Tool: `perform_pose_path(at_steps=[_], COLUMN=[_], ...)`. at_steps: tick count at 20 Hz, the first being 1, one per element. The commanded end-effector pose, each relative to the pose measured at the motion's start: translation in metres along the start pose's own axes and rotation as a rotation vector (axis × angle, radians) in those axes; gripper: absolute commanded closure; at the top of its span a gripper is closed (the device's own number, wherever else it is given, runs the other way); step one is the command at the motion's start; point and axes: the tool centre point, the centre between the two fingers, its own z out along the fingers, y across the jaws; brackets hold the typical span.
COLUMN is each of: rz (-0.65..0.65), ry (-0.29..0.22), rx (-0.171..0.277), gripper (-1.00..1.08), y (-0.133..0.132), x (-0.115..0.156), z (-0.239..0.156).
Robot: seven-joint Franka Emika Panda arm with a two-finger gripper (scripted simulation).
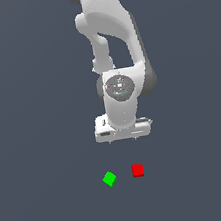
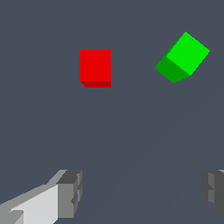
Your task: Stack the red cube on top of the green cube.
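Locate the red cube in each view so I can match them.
Exterior view: red cube on the floor, below the gripper, to the exterior view's right of the green cube.
Wrist view: red cube ahead of the open fingers.
Shared landmark: green cube.

1. Ground surface (image 1: 32, 145): a flat, uniform dark slate-blue plane that fills the exterior view from edge to edge, with no visible border, seam or texture.
2. The same ground surface (image 2: 131, 131) in the wrist view: an even blue-grey field, crossed by a faint, slightly darker diagonal band of shading.
3. No other non-task item can be made out in either view.
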Motion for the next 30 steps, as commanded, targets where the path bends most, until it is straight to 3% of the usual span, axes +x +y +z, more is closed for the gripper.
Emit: perform_pose_path(at_steps=[1,17,30], rz=[0.0,0.001,0.001], ry=[0.003,0.012,0.016], rx=[-0.001,-0.003,-0.005], gripper=[-0.92,-0.92,-0.92], y=[-0.005,-0.031,-0.04], x=[0.013,0.075,0.099], z=[0.006,0.035,0.044])
